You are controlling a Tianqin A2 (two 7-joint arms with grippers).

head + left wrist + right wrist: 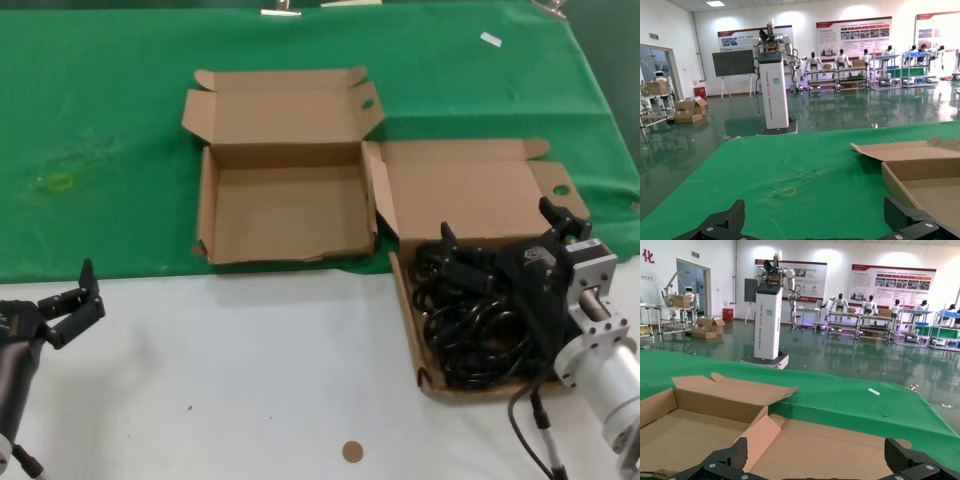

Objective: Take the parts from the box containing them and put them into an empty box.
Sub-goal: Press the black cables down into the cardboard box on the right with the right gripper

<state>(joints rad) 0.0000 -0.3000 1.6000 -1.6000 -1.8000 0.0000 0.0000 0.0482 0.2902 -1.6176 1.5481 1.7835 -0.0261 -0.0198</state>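
Observation:
The black power cords (470,325) lie coiled in a heap in the longer cardboard box (407,310) at the right, whose lid (470,190) stands open. My right gripper (500,232) hovers over the cords at the back of that box, open and empty. In the right wrist view the gripper (817,467) faces the lid (840,450) and the slanted flap (757,437); the cords are hidden there. The empty box (208,205) stands open at the middle on the green cloth. My left gripper (90,297) is parked at the lower left, open and empty (815,227).
A green cloth (100,130) covers the back of the table, with white tabletop (250,370) in front. A small brown disc (352,451) lies near the front edge. The empty box also shows in the left wrist view (920,170).

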